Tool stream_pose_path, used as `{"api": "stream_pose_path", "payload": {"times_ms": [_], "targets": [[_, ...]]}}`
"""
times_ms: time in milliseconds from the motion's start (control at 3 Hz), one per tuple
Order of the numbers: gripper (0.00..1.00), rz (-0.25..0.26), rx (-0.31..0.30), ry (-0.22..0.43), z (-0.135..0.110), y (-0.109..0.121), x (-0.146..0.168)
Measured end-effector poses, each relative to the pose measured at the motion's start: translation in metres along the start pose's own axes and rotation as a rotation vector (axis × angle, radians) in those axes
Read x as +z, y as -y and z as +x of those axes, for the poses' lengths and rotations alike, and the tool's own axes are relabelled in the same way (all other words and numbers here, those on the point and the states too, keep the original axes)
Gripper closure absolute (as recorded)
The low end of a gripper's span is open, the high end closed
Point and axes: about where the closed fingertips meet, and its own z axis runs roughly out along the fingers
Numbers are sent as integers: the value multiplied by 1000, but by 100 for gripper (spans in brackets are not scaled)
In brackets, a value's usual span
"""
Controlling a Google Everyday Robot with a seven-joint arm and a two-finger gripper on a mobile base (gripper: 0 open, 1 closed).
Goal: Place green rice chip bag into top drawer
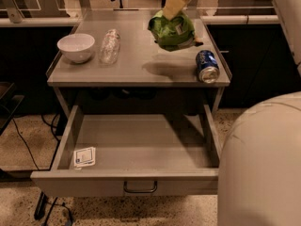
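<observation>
The green rice chip bag (172, 31) hangs in the air above the back right of the grey cabinet top (136, 67), casting a shadow on it. My gripper (172, 7), with pale yellowish fingers, is shut on the bag's top edge and comes down from the upper right. The top drawer (141, 147) stands pulled open below the cabinet top, with a dark bar handle (140, 188) on its front and a small white card (85, 157) at its front left. The inside of the drawer holds nothing else.
A white bowl (75, 47) and a clear plastic bottle (109, 46) lying down sit at the left of the top. A blue soda can (207, 66) lies on its side at the right. My large white arm housing (263, 164) fills the lower right.
</observation>
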Motion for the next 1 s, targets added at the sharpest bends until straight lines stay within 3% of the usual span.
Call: {"api": "stream_pose_path", "payload": {"times_ms": [333, 667, 1000], "targets": [[100, -12, 21, 0, 3, -17, -8], [100, -53, 65, 20, 12, -50, -11], [100, -55, 65, 17, 13, -51, -9]]}}
